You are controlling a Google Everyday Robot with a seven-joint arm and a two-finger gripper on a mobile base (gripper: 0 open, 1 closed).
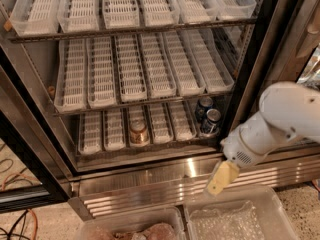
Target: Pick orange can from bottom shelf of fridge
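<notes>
Stainless fridge [150, 180] base fronts the bottom shelf [114, 130], where the orange can [139, 132] stands upright at its middle. The gripper [222, 178] hangs nearer and right, well apart; it is empty, but whether it is open cannot be told.

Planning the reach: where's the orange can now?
Orange can sits in the middle lane of the bottom shelf, left of the blue cans. The gripper hangs outside the fridge, lower right of view.
</notes>
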